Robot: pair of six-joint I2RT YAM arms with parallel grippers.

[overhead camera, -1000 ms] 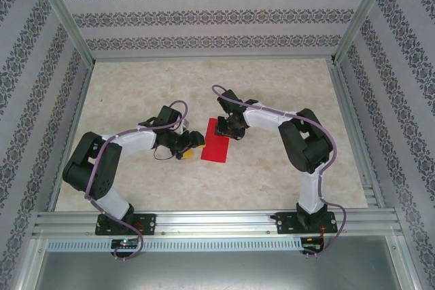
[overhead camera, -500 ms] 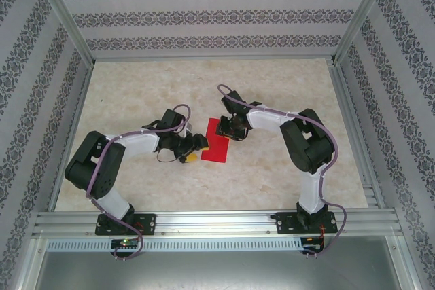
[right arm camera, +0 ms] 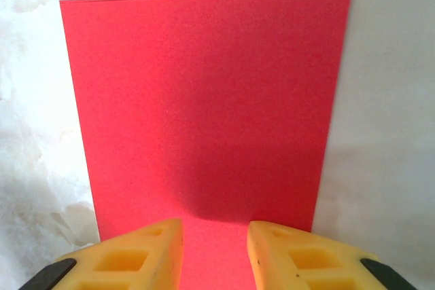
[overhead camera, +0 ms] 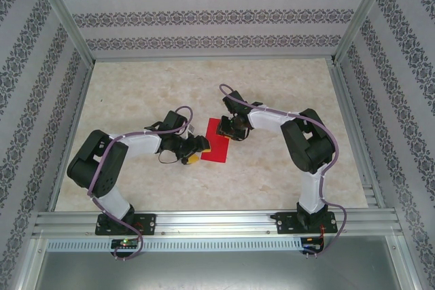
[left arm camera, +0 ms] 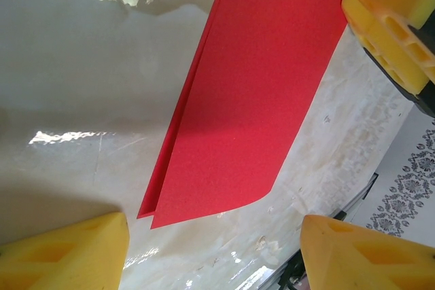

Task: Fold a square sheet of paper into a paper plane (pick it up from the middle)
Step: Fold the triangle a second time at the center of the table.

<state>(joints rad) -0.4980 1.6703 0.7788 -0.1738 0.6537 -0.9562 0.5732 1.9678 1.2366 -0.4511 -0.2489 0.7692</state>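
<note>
— The table (overhead camera: 136, 100)?
— Marbled. The paper (overhead camera: 215, 143) lies on it mid-frame, folded into two layers.
— The left gripper (overhead camera: 197, 146)?
— Just left of the paper, jaws spread wide.
— The right gripper (right arm camera: 214, 230)?
— Over the paper's upper-right edge, jaws narrowly apart, red showing in the gap.

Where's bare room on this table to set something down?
Bare: the table beyond both arms to the back wall, and the near middle between the arm bases. Crowded: centre, where left end effector and right end effector meet the red paper.
</note>
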